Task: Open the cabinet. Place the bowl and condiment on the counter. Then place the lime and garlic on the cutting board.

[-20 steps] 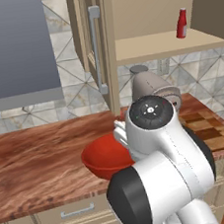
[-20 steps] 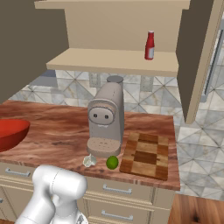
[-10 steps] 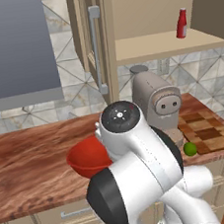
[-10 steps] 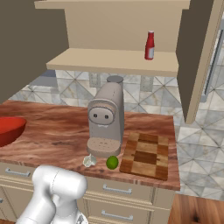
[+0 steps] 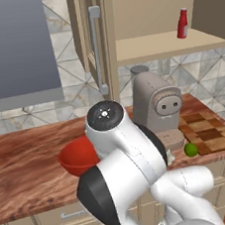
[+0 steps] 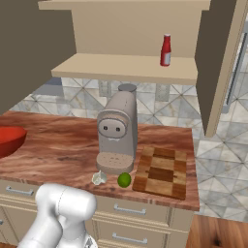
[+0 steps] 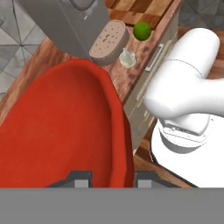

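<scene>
In the right base view, the condiment (image 6: 165, 50) stood on the open cabinet (image 6: 131, 68) shelf at upper centre, while the garlic (image 6: 99, 178) and lime (image 6: 124, 180) lay just left of the cutting board (image 6: 162, 171) on the counter (image 6: 58, 145), with the bowl (image 6: 8, 140) at the left edge.

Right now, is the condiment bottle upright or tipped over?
Upright: the condiment bottle stands cap up on the open cabinet shelf in both base views.

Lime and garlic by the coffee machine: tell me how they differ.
The lime is bright green; the garlic is whitish. The lime is a smooth ball; the garlic is lumpy. The lime lies nearer the cutting board; the garlic is farther. Both are small and rest on the counter, off the board.
</scene>
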### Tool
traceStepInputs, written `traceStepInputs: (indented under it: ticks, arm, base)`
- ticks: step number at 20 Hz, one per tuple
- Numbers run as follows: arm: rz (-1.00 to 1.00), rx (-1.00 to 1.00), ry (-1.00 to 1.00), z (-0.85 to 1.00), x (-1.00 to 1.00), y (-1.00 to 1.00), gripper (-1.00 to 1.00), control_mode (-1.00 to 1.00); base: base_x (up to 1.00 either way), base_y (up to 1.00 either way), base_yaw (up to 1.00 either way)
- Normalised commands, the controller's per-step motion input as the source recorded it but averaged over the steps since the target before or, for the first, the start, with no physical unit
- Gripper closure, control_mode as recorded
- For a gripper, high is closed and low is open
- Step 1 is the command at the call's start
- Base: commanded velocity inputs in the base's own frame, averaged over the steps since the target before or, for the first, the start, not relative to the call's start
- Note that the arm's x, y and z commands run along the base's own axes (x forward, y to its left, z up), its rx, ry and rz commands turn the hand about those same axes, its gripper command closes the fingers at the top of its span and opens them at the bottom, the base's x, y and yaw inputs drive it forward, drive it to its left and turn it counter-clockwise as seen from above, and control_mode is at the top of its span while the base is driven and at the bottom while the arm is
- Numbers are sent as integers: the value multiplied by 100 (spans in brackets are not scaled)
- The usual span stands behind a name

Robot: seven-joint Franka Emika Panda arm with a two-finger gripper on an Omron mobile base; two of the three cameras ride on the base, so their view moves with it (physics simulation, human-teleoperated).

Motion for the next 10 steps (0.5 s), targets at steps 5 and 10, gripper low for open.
traceStepInputs:
  ticks: [5, 10]
  arm:
    - [0, 3, 0, -8, 37, 14, 100, -100]
    - [0, 2, 0, -7, 43, 17, 100, -100]
  base:
    - [0, 0, 0]
    - [0, 0, 0]
